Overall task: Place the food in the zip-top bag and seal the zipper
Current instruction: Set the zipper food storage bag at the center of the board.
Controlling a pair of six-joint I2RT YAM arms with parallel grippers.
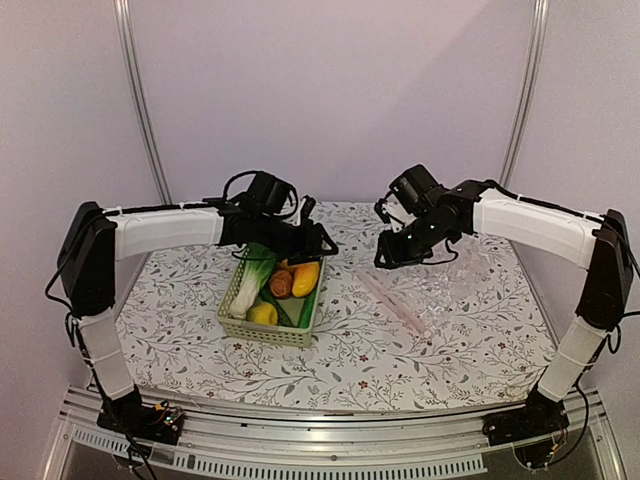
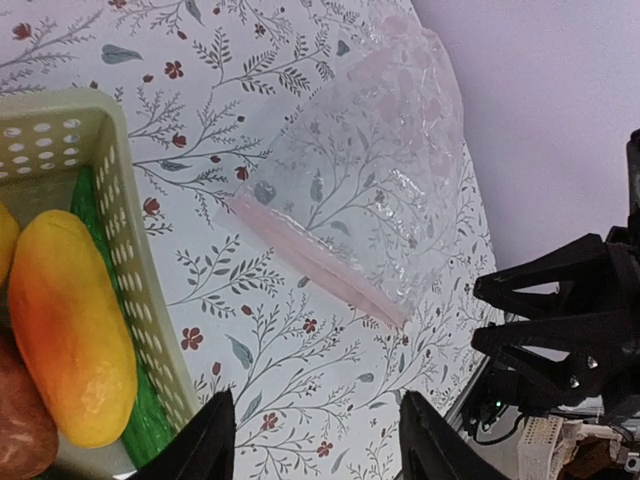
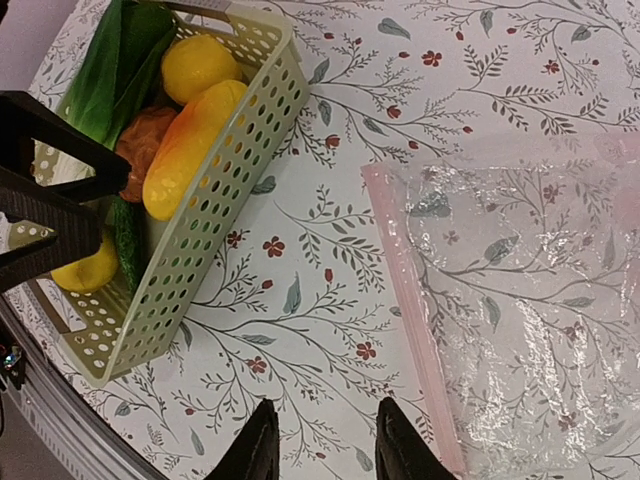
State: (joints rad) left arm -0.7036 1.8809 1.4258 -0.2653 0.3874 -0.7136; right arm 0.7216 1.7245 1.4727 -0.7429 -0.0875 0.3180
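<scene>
The weak spot, as I judge it, is the large clear crinkly plastic bag (image 1: 450,275). It lies flat on the flower-patterned table (image 1: 170,350), right of the pale green lattice plastic basket (image 1: 262,333). Its narrow pinkish closure strip (image 1: 395,298) runs along the edge that faces the basket. You cannot tell from here whether that mouth is parted or pressed shut. If you bring food over before one side of the mouth is pinned and lifted, the piece will likely shove the light film along the table or roll off it. The film also looks slippery, so a shallow pinch could lose it.

All the food sits in the basket: two yellow lemons (image 3: 200,65), the orange-yellow oblong piece (image 2: 70,325), the reddish-brown round one (image 3: 145,148), two long green vegetables (image 3: 125,238) and the white-stalked leafy green (image 1: 250,280). They are packed touching, so a grab at one may drag a neighbour or tip the basket.

Your left arm (image 1: 165,228) reaches across above the far end of the basket. The left jaws are apart, hold nothing and point right towards the bag. Your right arm (image 1: 530,225) reaches in from the right and hangs near the far end of the strip. The right jaws are likewise spread and empty.
</scene>
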